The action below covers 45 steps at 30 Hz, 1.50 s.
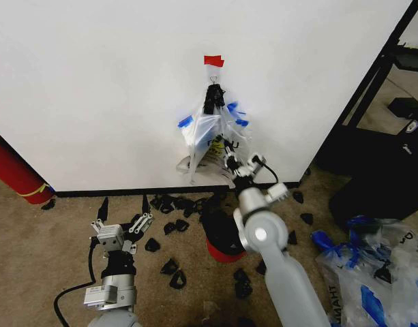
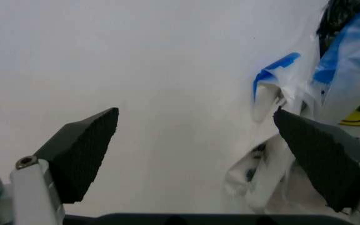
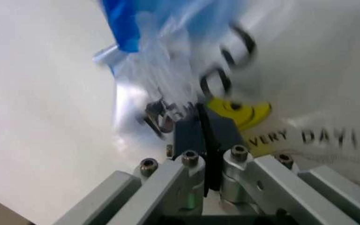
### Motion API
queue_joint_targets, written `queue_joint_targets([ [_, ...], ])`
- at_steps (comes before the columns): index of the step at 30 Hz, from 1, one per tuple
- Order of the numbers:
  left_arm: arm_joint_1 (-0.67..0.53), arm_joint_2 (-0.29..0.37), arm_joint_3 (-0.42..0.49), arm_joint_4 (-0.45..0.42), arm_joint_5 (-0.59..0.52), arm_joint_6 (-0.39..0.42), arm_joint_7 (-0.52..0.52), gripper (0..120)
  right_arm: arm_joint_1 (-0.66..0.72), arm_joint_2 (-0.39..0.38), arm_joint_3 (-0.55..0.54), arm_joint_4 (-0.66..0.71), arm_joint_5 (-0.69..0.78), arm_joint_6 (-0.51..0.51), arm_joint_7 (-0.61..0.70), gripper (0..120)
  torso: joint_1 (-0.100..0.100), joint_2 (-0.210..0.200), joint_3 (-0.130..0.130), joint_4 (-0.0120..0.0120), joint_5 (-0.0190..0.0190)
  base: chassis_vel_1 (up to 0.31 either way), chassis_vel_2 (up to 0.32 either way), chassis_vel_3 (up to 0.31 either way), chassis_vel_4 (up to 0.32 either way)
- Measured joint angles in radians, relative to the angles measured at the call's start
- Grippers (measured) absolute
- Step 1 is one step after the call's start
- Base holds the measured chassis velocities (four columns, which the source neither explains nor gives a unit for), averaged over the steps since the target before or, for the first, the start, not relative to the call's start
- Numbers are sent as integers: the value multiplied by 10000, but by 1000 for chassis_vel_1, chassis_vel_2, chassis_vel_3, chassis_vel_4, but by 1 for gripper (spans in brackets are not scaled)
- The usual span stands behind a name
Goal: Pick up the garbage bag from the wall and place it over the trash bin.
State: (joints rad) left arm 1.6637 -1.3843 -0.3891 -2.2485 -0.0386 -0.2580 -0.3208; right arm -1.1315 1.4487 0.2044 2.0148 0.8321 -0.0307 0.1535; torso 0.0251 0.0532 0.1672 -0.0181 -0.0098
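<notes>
The garbage bag point(image 1: 210, 133), translucent white with blue patches, hangs from a metal hook point(image 1: 213, 81) under a red tape piece point(image 1: 213, 60) on the white wall point(image 1: 93, 88). My right gripper point(image 1: 230, 161) reaches up to the bag's lower part. In the right wrist view its pads point(image 3: 189, 133) are pressed together on the bag's plastic point(image 3: 167, 56), next to the yellow smiley. The trash bin point(image 1: 219, 251), red with a black rim, stands on the carpet below the bag, partly hidden by my right arm. My left gripper point(image 1: 123, 228) stays low and open; past its pads point(image 2: 83, 154) the bag point(image 2: 348, 65) hangs.
A long red cylinder with a yellow band point(image 1: 14, 174) leans at the left. Several black scraps point(image 1: 171, 267) litter the carpet around the bin. A heap of plastic bags point(image 1: 372, 269) lies at the right, with black furniture point(image 1: 372, 157) behind it.
</notes>
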Motion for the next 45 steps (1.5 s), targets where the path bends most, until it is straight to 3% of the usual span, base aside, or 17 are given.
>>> queue_joint_targets([
  [6,4,69,67,-71,9,-5,-2,98,-1530,-334,140,829,-1386,406,-475,0,0,0,0,0,-1,0,0,0,0],
  [12,-11,159,135,-136,-19,-18,-23,98,-3688,-550,355,1682,-3931,1552,-1326,0,0,1,0,1,-1,0,0,0,0],
  [19,-74,201,229,-153,-29,-20,-31,98,-5086,-591,595,1943,-5267,2530,-1574,0,0,1,1,0,-2,0,0,0,0],
  [28,5,180,123,-328,-54,-45,-47,98,-5703,-555,643,1352,-6978,3676,-1709,0,1,1,1,1,-2,0,0,0,0],
  [45,103,151,34,-251,-76,-66,-86,98,-6665,-540,979,583,-8529,6473,-2090,0,1,1,1,0,-2,0,0,0,0],
])
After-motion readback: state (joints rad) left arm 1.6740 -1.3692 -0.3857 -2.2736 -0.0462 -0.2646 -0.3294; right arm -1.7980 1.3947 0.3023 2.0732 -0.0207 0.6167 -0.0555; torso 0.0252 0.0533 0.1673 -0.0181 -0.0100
